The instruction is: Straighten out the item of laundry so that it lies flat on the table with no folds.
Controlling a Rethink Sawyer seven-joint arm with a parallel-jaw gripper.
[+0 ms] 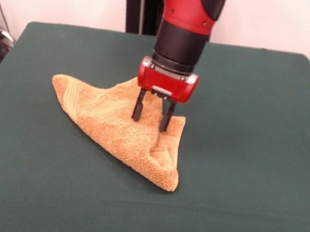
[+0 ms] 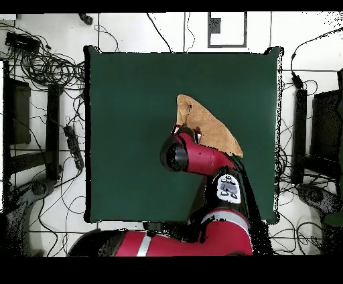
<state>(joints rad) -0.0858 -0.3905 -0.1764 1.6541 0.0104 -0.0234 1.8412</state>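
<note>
The item of laundry (image 1: 109,123) is an orange-tan terry towel folded over into a rough triangle near the middle of the dark green table (image 1: 251,162). One point reaches left, and a thick folded corner lies toward the front. The gripper (image 1: 152,115) hangs from the red and black arm directly over the towel's right part. It is open, its two dark fingers spread, tips at or just above the cloth, holding nothing. From overhead the towel (image 2: 213,128) shows as a tan wedge partly hidden under the arm, and the gripper itself is covered by the wrist (image 2: 179,155).
Green table surface surrounds the towel on every side. Cables and dark equipment (image 2: 47,74) lie on the floor beyond the table's edges. The arm's base (image 2: 201,241) stands at one table edge.
</note>
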